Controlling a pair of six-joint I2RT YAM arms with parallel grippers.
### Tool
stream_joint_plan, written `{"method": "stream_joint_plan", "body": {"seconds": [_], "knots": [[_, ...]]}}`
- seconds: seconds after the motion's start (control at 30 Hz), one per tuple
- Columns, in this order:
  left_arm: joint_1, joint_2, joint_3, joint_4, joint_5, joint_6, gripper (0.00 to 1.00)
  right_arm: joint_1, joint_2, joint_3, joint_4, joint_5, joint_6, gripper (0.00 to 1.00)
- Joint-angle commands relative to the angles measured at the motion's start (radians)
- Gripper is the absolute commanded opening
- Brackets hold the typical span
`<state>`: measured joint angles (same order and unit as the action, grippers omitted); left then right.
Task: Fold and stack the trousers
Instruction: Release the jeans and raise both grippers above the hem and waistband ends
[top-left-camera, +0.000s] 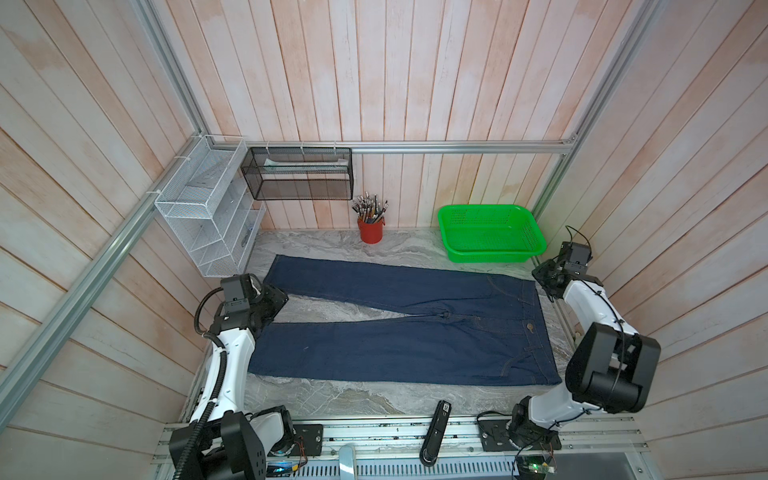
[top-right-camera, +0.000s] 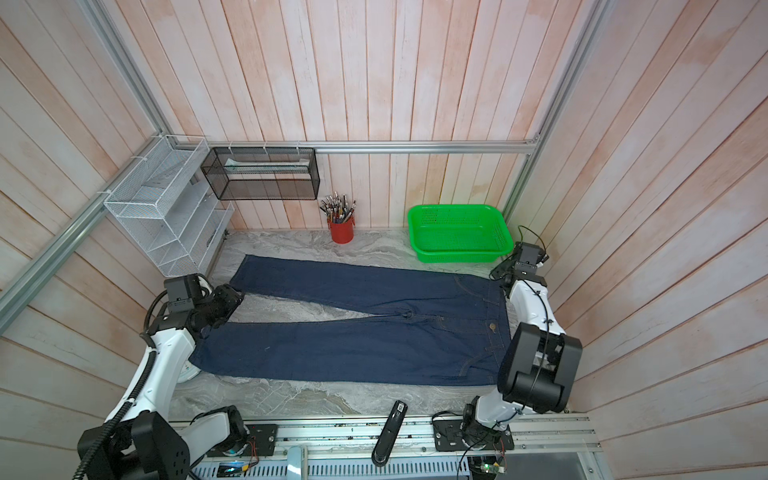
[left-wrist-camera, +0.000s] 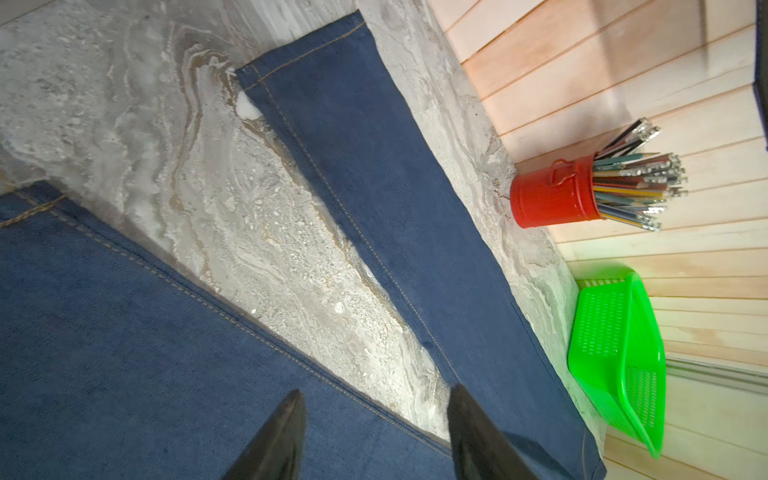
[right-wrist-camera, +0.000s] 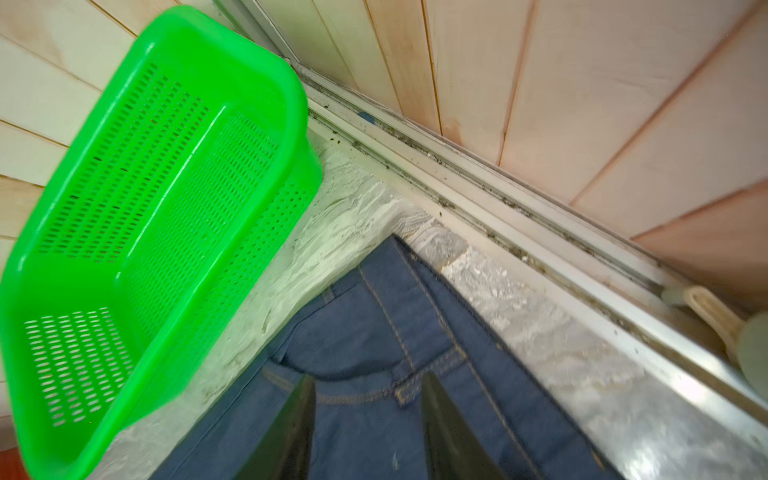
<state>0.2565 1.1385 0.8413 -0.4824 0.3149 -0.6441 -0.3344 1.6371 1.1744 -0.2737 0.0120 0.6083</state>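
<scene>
The trousers (top-left-camera: 395, 332) are laid flat on the marbled table (top-left-camera: 332, 399), legs splayed, with the waist near the green basket (top-left-camera: 490, 255). The left gripper (left-wrist-camera: 376, 390) is held part-open and empty above the legs, and the right gripper (right-wrist-camera: 369, 375) likewise above the waistband.

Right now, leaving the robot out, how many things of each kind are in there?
Jeans: 1
Green basket: 1
Red pencil cup: 1
Wire racks: 2, white rack and black rack
Black gadget: 1
Total: 6
</scene>
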Motion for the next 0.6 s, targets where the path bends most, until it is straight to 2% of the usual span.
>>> {"method": "stream_joint_plan", "body": {"seconds": [0.0, 0.23, 0.57], "knots": [[-0.017, 0.027, 0.028, 0.024, 0.021, 0.039, 0.58, -0.025, 0.103, 0.097, 0.064, -0.117, -0.109, 0.42], [-0.032, 0.043, 0.038, 0.045, 0.026, 0.042, 0.58, -0.071, 0.28, 0.162, 0.108, -0.18, -0.152, 0.39], [-0.032, 0.066, 0.021, 0.088, 0.032, 0.049, 0.58, -0.084, 0.408, 0.248, 0.088, -0.235, -0.207, 0.34]]}}
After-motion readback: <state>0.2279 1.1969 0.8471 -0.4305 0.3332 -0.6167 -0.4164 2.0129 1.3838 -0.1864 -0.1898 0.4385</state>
